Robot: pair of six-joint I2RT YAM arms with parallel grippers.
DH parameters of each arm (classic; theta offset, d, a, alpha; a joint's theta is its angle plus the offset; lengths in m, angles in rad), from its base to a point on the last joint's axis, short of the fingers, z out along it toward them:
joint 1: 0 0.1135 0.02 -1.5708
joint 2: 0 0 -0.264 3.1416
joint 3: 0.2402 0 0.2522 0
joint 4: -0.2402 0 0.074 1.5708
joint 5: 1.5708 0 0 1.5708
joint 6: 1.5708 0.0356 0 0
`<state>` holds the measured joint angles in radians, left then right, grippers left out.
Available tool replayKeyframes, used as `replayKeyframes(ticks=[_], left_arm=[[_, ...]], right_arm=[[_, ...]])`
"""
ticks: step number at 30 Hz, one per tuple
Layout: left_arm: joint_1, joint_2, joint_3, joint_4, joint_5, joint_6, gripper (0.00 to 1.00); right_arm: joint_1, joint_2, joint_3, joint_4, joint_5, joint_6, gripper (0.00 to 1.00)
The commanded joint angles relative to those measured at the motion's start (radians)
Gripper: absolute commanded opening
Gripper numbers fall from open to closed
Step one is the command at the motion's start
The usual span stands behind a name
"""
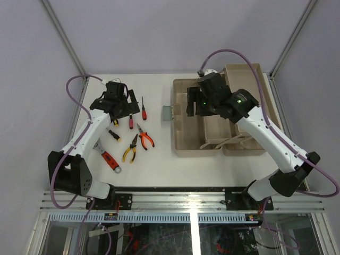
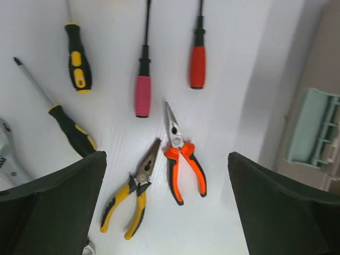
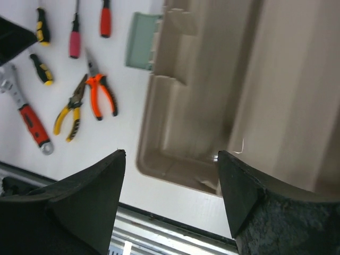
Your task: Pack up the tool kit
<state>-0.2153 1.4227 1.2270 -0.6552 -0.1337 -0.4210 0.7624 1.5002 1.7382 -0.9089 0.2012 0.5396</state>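
Note:
The beige toolbox (image 1: 178, 144) lies open on the table's right half, its green latch (image 1: 168, 112) facing left. Its lid (image 1: 243, 74) lies open to its right. My right gripper (image 1: 197, 104) hovers open and empty over the box's left part; the right wrist view shows the box's inside wall (image 3: 175, 122) below the gripper (image 3: 170, 180). My left gripper (image 1: 119, 103) is open and empty above the loose tools. Below it (image 2: 167, 212) lie orange pliers (image 2: 180, 156), yellow pliers (image 2: 130, 194), a pink screwdriver (image 2: 142, 93) and a red screwdriver (image 2: 197, 64). No tape measure shows.
Two black-and-yellow screwdrivers (image 2: 77, 61) (image 2: 71, 127) lie left of the pliers. A red-handled wrench (image 1: 109, 158) lies nearest the left arm's base. The table's front edge with a metal rail (image 3: 159, 234) runs just below the box. Frame posts stand at the back corners.

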Motion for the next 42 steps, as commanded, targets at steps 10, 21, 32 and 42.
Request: replayKeyframes(ticks=[10, 21, 32, 42], left_arm=[[0.053, 0.041, 0.037, -0.084, 0.022, 0.023, 0.95], [0.053, 0.022, 0.028, -0.085, 0.053, 0.029, 0.95], [0.053, 0.007, 0.025, -0.089, 0.050, 0.049, 0.95], [0.053, 0.015, 0.028, -0.095, 0.041, 0.066, 0.94]], right_arm=[[-0.435, -0.107, -0.086, -0.091, -0.016, -0.281, 0.80], [-0.593, 0.078, 0.028, -0.071, -0.148, -0.411, 0.77], [-0.591, 0.105, -0.111, -0.028, -0.209, -0.392, 0.30], [-0.552, -0.001, -0.259, 0.022, -0.226, -0.318, 0.05]])
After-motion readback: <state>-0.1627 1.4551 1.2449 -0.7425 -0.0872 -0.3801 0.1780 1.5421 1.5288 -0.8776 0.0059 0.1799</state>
